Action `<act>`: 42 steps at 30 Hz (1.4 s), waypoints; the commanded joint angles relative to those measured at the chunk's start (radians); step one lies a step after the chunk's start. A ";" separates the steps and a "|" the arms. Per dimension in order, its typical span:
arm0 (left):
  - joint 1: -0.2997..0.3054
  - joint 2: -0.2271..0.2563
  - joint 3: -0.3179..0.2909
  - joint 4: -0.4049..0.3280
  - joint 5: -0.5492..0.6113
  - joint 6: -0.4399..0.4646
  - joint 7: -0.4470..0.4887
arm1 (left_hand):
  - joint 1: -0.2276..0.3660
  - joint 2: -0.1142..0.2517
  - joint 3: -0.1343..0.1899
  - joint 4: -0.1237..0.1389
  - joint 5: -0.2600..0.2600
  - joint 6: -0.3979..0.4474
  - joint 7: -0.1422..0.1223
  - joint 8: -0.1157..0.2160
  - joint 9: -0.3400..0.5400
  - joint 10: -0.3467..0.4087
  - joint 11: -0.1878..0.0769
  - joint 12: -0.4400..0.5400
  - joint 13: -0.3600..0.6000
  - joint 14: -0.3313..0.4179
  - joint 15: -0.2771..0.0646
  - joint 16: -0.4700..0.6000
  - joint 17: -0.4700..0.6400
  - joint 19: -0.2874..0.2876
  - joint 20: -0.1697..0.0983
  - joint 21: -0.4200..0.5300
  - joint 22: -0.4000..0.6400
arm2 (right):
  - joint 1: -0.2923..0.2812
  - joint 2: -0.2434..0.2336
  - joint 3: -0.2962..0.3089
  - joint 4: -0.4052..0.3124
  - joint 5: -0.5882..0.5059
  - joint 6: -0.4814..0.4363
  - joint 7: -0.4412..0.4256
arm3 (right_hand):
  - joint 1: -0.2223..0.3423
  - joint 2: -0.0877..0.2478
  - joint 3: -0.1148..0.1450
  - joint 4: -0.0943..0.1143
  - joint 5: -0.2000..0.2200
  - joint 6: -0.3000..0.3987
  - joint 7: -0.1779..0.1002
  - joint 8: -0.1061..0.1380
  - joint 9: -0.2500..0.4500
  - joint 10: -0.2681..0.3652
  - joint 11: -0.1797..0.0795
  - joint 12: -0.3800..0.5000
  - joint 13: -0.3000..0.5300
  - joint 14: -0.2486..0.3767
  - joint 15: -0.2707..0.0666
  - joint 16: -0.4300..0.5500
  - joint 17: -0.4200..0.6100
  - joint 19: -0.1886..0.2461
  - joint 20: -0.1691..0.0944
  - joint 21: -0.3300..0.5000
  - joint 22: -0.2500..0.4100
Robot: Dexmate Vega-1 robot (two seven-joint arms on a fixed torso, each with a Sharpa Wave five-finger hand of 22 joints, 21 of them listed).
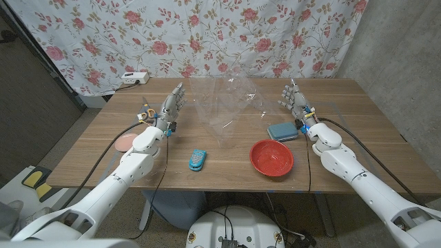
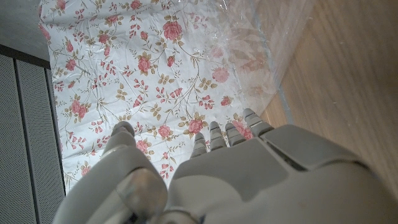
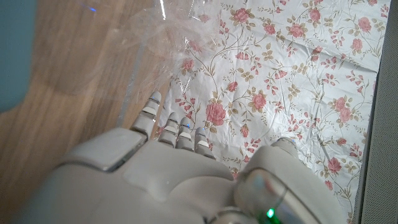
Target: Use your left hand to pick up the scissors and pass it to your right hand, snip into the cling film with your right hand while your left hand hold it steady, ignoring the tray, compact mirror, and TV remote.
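A crumpled sheet of clear cling film (image 1: 224,103) stands up at the table's middle back. The scissors (image 1: 146,114), with orange and blue handles, lie on the table just left of my left hand (image 1: 172,107), partly hidden by it. That hand is raised beside the film's left edge, fingers apart, holding nothing. My right hand (image 1: 296,100) is raised to the right of the film, fingers spread and empty. In the left wrist view my left hand (image 2: 236,174) points toward the film (image 2: 261,37). In the right wrist view my right hand (image 3: 161,174) faces the film (image 3: 161,31).
A pink round compact (image 1: 126,141) lies left of my left forearm. A blue remote (image 1: 198,159) and a red bowl (image 1: 271,157) sit near the front edge. A teal flat tray (image 1: 283,131) lies by my right wrist. A white power strip (image 1: 134,78) sits at the back left.
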 commanded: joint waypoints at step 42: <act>0.087 0.112 -0.027 -0.260 0.233 0.240 0.349 | 0.003 -0.011 -0.005 0.002 0.002 0.059 0.018 0.018 0.003 0.034 0.008 0.024 0.006 0.029 0.007 0.018 0.005 0.007 0.003 0.010 0.001 | -0.033 -0.151 0.021 -0.052 -0.142 0.046 -0.006 | 0.031 0.007 0.002 -0.019 -0.004 -0.012 0.017 0.002 0.003 -0.012 0.003 0.004 -0.022 -0.051 -0.021 -0.015 -0.012 -0.052 0.007 -0.007 0.001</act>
